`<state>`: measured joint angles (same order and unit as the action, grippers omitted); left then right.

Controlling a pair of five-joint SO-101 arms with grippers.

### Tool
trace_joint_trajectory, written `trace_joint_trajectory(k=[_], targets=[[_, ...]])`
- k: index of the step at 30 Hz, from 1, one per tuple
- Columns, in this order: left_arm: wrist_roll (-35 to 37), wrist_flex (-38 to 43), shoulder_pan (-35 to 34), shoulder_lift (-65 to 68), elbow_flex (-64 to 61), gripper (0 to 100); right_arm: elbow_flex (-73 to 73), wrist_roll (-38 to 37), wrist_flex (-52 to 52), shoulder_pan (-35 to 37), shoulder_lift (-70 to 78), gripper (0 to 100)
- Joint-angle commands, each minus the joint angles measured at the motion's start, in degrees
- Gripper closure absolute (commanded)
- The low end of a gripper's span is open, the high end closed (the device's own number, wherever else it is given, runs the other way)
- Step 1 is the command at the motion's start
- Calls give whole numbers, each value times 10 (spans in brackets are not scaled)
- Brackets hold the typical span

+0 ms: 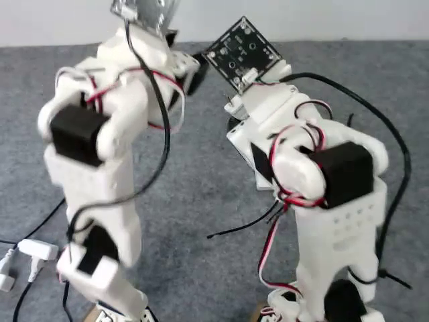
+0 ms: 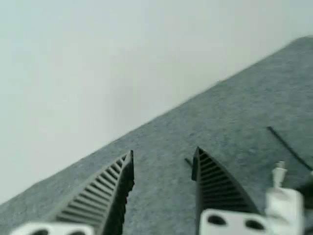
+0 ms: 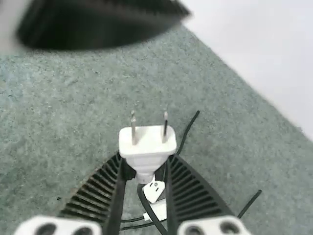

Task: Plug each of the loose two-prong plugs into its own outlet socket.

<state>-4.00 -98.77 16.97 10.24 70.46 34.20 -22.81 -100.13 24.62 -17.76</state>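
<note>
Right fingers [image 3: 98, 196] clamp white plug [image 3: 146, 144] (prongs exposed).

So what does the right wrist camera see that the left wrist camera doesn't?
Right wrist view: the right pincer is clamped on a white two-prong plug, with its prongs pointing away from the camera. Left wrist view: the left pincer is open and holding nothing, and there is a white piece at the edge, too cut off to name. Both: the grey mat, thin black cable lying on it, and the pale wall behind.
</note>
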Motion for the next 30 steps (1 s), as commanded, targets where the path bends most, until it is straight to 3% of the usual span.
trace_joint_trajectory(k=[1,8,16,19,30], targets=[[4,-18,56,-99,-71,808,17,-12,-12,14,-51,990],[6,-5,106,-172,-169,808,15,-11,-29,53,-116,990],[6,-3,107,-198,-182,808,-3,-11,-28,57,-107,990],[6,-3,107,-197,-187,808,-28,-11,-28,99,-110,990],[6,24,106,-203,-298,808,-42,-11,-28,108,-131,990]])
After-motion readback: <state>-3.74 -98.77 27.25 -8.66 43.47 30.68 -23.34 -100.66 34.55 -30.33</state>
